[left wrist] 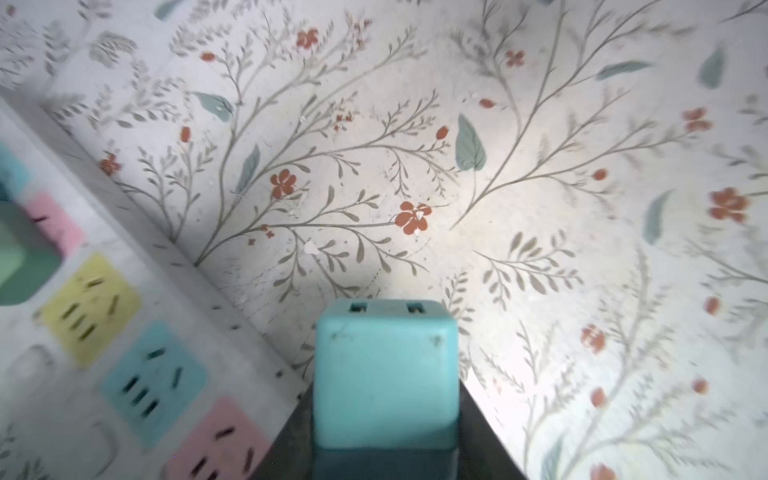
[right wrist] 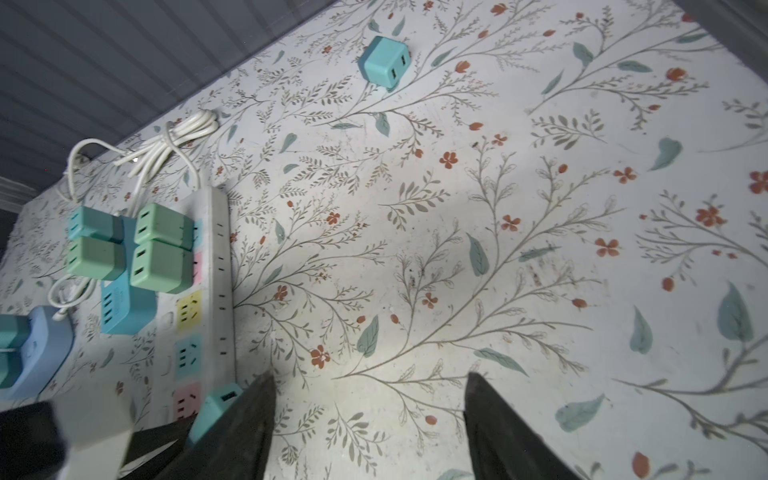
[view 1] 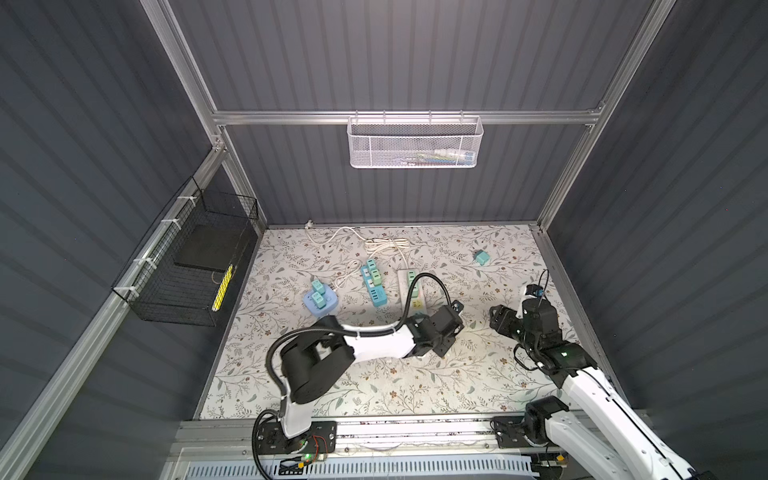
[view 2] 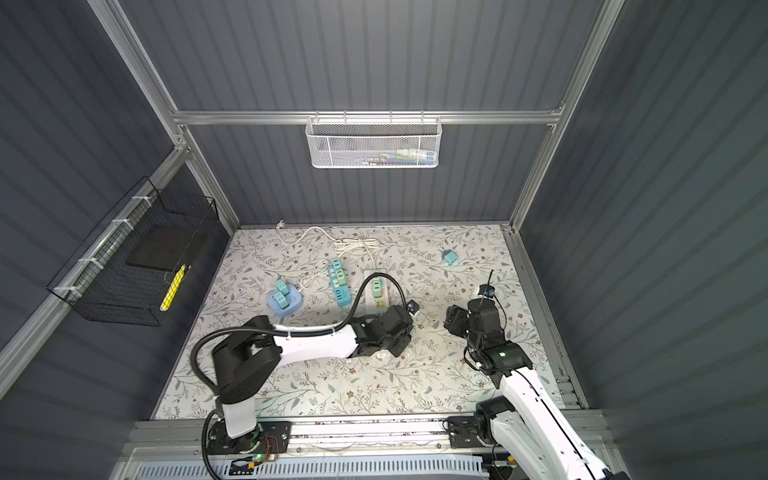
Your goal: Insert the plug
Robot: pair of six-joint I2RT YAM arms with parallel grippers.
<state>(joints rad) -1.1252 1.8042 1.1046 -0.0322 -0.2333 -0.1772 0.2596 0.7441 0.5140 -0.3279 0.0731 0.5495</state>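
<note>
You have a big flowery worktop (view 1: 374,386) in front of you. Your left arm (view 1: 382,343) lies across the middle of it. Your right arm (view 1: 594,395) comes in from 4 o'clock.

A long white power strip (view 1: 415,291) lies just past the middle, toward 12 o'clock. Two green plugs (right wrist: 158,266) sit in its far end. At 9 o'clock from it is a blue strip (view 1: 376,291). Farther that way is a round blue hub (view 1: 322,305). Both of these have plugs in them too.

Your left end effector (view 1: 446,330) hangs at the near end of the white strip, on its 3 o'clock side. It is closed tight on the teal plug (left wrist: 386,374). In the left wrist view, that plug is over bare worktop. It is just beside the strip's long edge and near the pink socket (left wrist: 220,440), but not over it.

Your right end effector (right wrist: 370,378) hovers at 3 o'clock from the left one, well apart. Its fingers stand wide, with nothing between them.

One spare plug (view 1: 482,257) lies alone at 1 o'clock.
</note>
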